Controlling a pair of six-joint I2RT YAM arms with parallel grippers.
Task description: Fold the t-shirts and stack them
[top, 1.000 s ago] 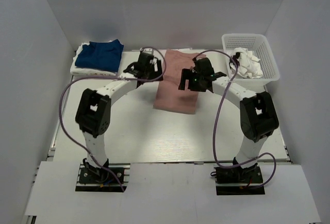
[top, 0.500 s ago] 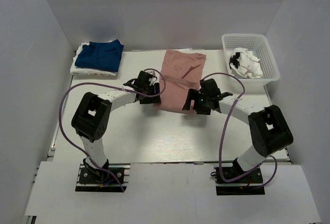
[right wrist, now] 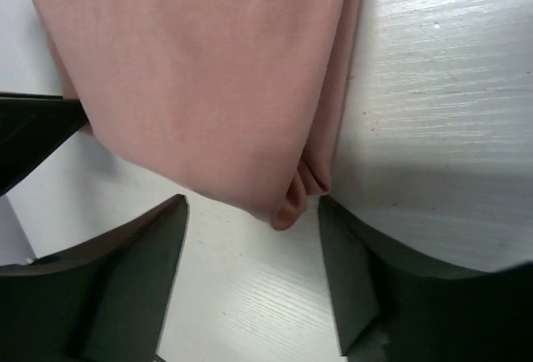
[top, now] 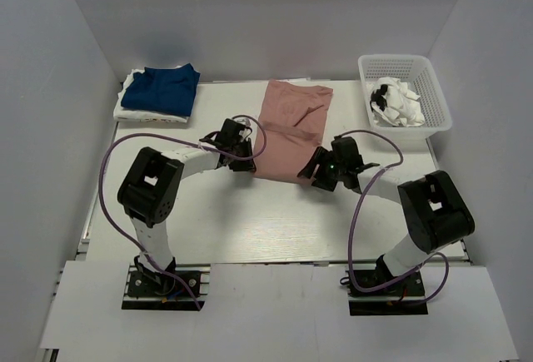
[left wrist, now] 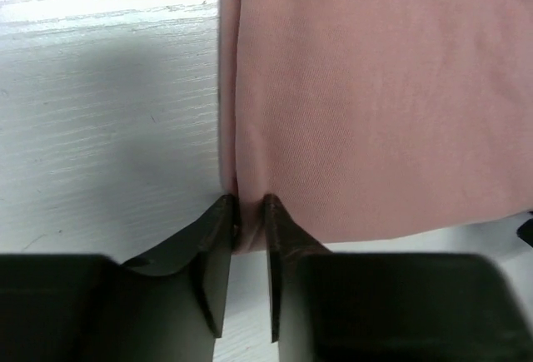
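Pinching the pink t-shirt point(left wrist: 375, 96) at its lower-left corner, top view: left gripper point(left wrist: 247, 204) jaws clamped on it; right gripper point(right wrist: 250, 212) jaws apart, straddling the lower-right corner. We need both corners to fold.

Folded shirt point(top: 290, 129) centred on the table point(top: 250, 220) — shirt stack point(top: 158, 91) far left, basket point(top: 403, 63) with cloth point(top: 398, 104) far right

My left arm point(top: 185, 159) and right arm point(top: 376, 182) reach inward, wrists low. My left tool point(left wrist: 247, 205) pinches the pink shirt point(left wrist: 375, 87) at its corner, fingers nearly together; my right tool point(right wrist: 251, 210) has its fingers wide apart.
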